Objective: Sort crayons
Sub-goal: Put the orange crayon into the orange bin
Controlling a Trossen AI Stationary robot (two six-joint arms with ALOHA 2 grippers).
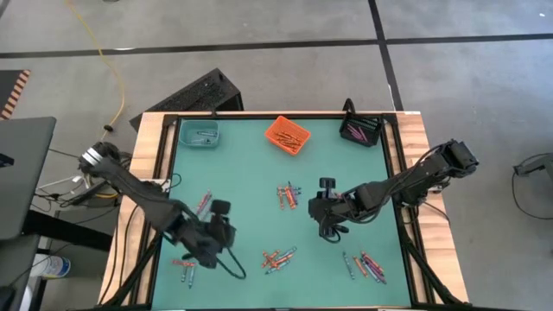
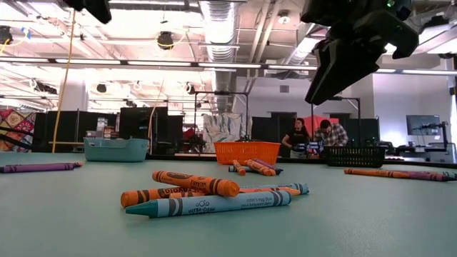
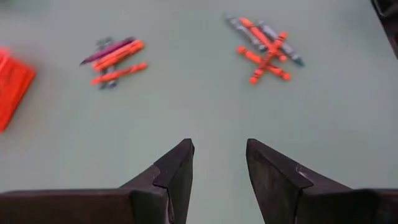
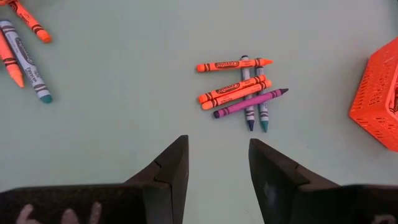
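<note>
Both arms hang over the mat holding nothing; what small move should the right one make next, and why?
Probably ease the right gripper forward and down onto the small cluster of crayons ahead of it. Its jaws are open and empty, the cluster lies loose on the mat, and the orange bin sits just beyond for the orange ones. The left gripper, also open, moves over bare mat.

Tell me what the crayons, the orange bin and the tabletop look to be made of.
Crayons: likely wax sticks in matte printed paper wrappers, bare tips showing.
Orange bin: probably moulded plastic, with a perforated lattice wall and slight sheen.
Tabletop: smooth matte teal surface, material unclear, inside a pale wood-look frame.
</note>
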